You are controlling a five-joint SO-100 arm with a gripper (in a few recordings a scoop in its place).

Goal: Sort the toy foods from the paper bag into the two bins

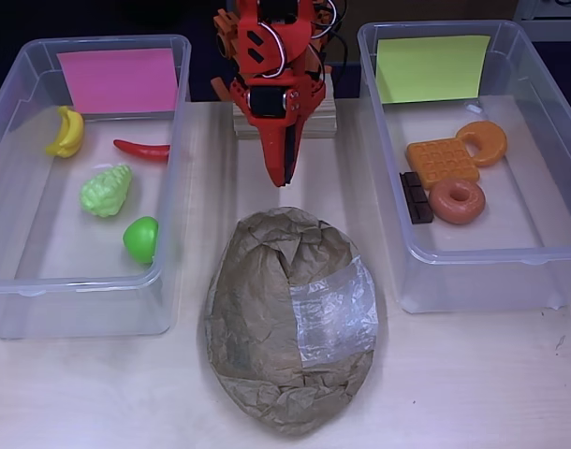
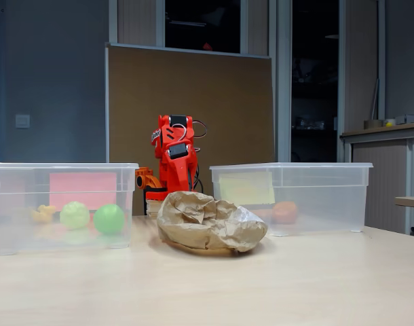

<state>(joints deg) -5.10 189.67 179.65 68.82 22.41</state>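
Where the crumpled brown paper bag (image 1: 290, 323) is lying open on the pale worktop (image 1: 454, 383), its inside is showing empty. The orange robot hand (image 1: 282, 168) is pointing down behind it, fingers together, gripping nothing. The clear pink-sheeted tub (image 1: 5, 103) is holding yellow bananas (image 1: 67, 131), a red chili (image 1: 143, 149), light green grapes (image 1: 106, 190) and a green apple (image 1: 141, 238). The clear yellow-green-sheeted tub (image 1: 557, 103) is holding an orange waffle (image 1: 441, 161), an orange croissant (image 1: 483, 141), a brown donut (image 1: 457, 200) and a half-covered chocolate bar (image 1: 416, 198).

light wood table (image 1: 473, 393) with a crumpled bag (image 1: 290, 332) at 6 o'clock, pink-sheet bin (image 1: 14, 187) at 9, yellow-sheet bin (image 1: 548, 168) at 3, arm's wood base (image 1: 318, 120) at 12
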